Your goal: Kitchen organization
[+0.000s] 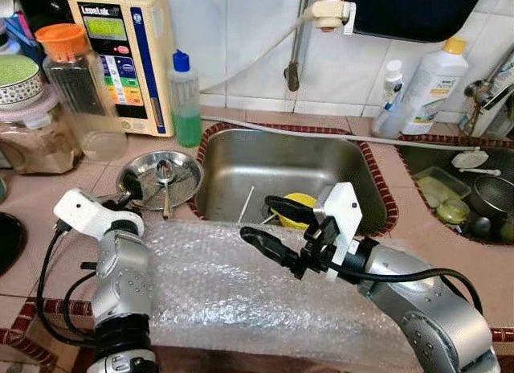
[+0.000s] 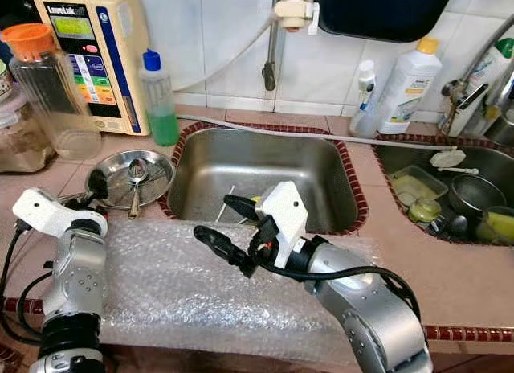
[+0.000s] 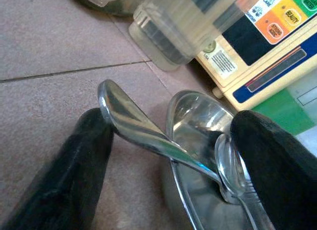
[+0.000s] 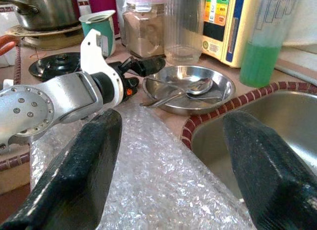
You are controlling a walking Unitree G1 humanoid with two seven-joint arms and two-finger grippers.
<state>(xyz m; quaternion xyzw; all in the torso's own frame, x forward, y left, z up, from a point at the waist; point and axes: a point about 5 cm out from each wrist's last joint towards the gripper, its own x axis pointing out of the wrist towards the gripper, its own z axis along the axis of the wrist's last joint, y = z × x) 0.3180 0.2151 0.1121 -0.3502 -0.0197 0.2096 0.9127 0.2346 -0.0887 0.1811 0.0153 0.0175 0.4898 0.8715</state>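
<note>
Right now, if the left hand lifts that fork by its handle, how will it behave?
The fork looks like stiff polished steel, so likely rigid but slippery. Its tines rest in the metal dish beside a spoon, so it may clatter or drag that one.

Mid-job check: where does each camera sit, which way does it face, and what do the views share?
Left and right eye views: head, looking down at sink and bubble wrap; both arms show.
Left wrist view: along the open left claw, fingers flanking a fork handle at the steel dish.
Right wrist view: along the open right claw, facing the left arm.
Shared: that dish and spoon.
</note>
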